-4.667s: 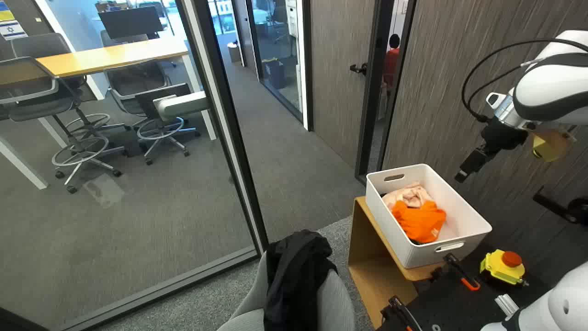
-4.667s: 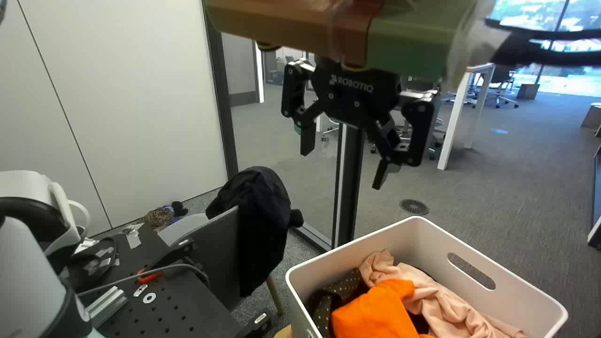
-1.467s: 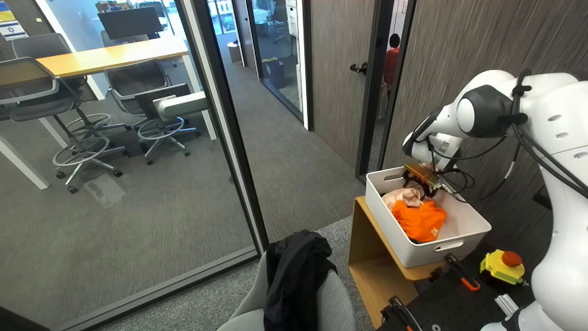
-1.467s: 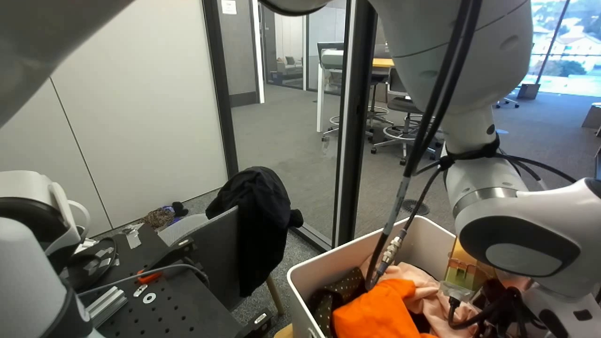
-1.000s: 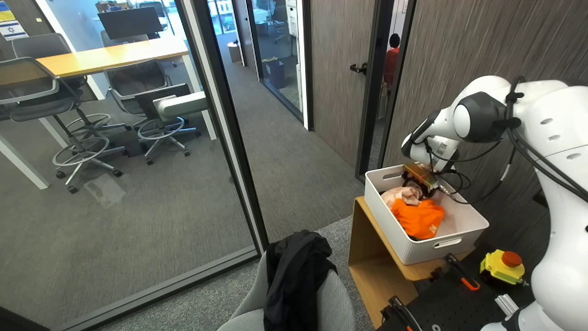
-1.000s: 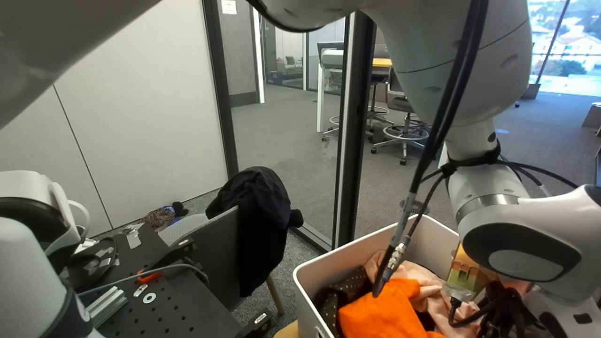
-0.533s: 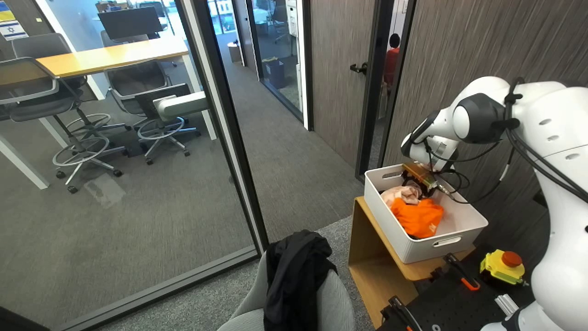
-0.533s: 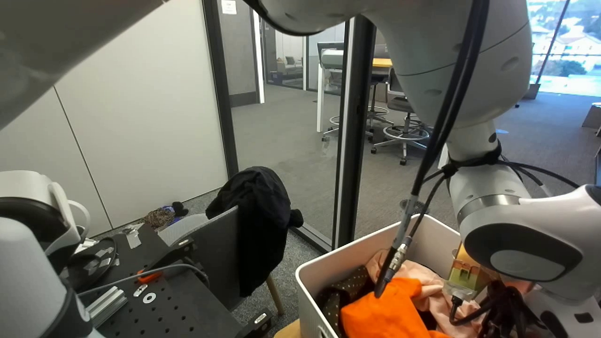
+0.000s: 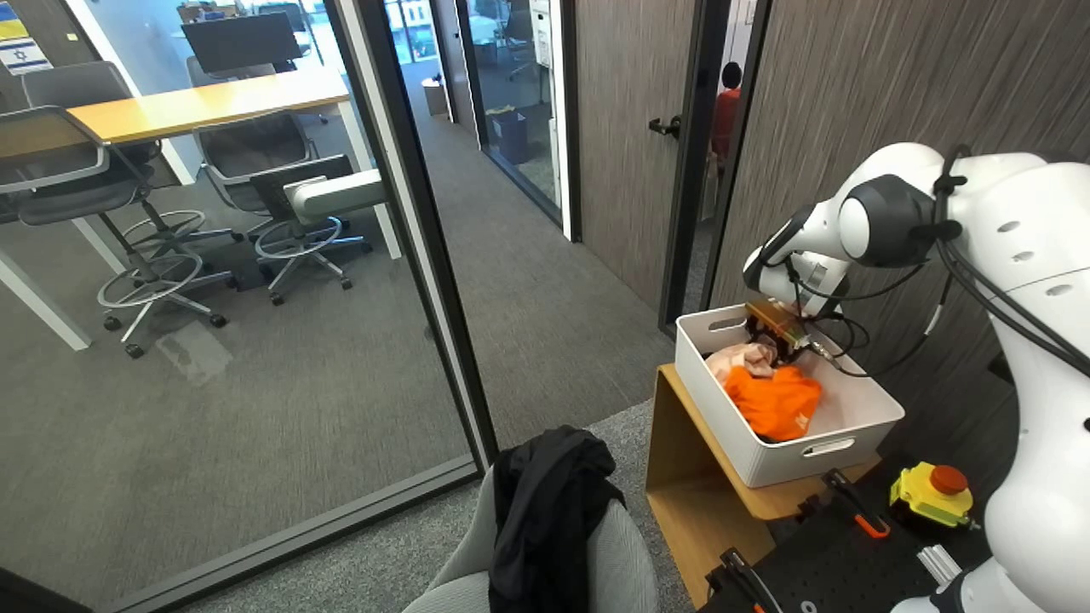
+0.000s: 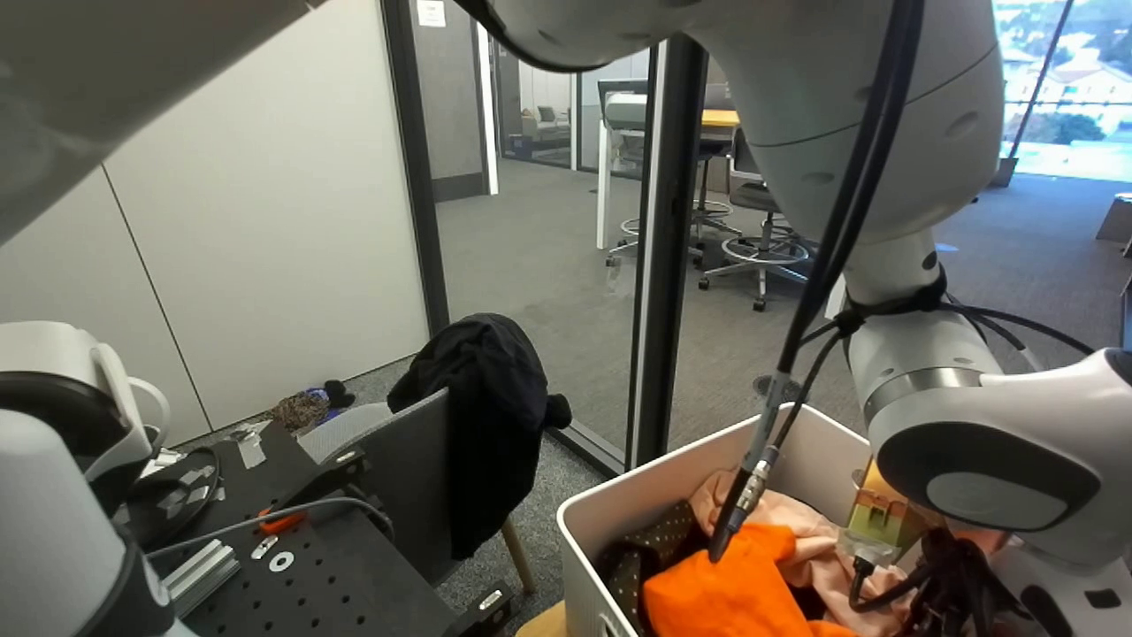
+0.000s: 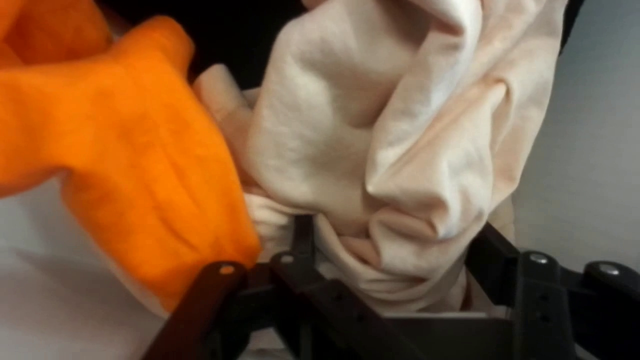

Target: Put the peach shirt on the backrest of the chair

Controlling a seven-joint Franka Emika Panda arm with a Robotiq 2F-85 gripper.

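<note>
Currently the peach shirt (image 11: 400,140) lies crumpled in the white bin (image 9: 722,415), toward the end farther from the worktop (image 9: 839,566). The gripper (image 11: 396,227) is down in the bin with it; in the wrist view the jaws are released, the two fingers (image 11: 303,237) standing apart with peach folds bunched between them. An orange garment (image 9: 773,404) rests against the shirt on the side nearer the worktop's edge, and in an exterior view a dark dotted cloth (image 10: 650,541) shows beside the orange one.

The bin is set on a wooden stand (image 9: 775,504) just beside that edge, near the corner that carries a clamp (image 9: 847,494) with an orange handle (image 9: 874,527). A yellow box (image 9: 926,502) with a red button (image 9: 948,480) sits close to the same clamp. At the edge's other corner is a second clamp (image 9: 739,572), and just past it stands a grey chair (image 9: 626,562), a black garment (image 9: 553,511) draped over its backrest (image 10: 409,491) in both exterior views.

On the worktop, in from these corners, lie a metal profile (image 10: 202,573) and a flat ring (image 10: 274,562). The white arm (image 9: 1043,383) stands opposite that edge and arches across it to the bin.
</note>
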